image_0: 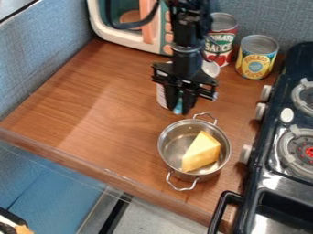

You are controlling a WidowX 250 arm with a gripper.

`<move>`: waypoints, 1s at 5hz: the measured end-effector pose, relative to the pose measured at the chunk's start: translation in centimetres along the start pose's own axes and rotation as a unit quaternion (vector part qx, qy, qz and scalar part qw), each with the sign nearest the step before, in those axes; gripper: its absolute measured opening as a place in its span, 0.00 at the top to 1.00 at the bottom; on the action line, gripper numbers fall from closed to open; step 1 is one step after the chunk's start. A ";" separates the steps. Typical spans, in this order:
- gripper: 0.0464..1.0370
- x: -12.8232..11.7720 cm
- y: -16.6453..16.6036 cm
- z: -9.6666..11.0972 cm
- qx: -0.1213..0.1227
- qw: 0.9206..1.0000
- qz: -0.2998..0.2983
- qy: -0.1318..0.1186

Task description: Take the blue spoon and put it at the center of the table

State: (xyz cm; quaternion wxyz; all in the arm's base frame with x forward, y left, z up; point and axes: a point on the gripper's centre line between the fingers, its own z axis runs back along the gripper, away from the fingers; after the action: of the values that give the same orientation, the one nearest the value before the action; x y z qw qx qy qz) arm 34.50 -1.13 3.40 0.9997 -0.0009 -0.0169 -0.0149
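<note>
The blue spoon [178,109] is between the black gripper's [181,108] two fingers, which are almost together and hold it, just behind the pot. The shiny pot [166,157] sits on the brown table [101,114] with a yellow cheese [202,151] inside. Two cans [257,59] stand near the toy oven [125,40], and the stove [263,160] is on the right.
</note>
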 end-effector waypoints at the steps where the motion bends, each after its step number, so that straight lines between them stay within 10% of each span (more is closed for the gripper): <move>1: 0.74 -1.0 2.7 -0.1 0.002 1.000 0.023 0.008; 5: 0.74 -6.0 16.1 -0.8 0.032 0.999 0.026 0.017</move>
State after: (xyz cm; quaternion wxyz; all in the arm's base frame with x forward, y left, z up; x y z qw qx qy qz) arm 29.03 15.14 2.35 0.9995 0.0304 0.0002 0.0120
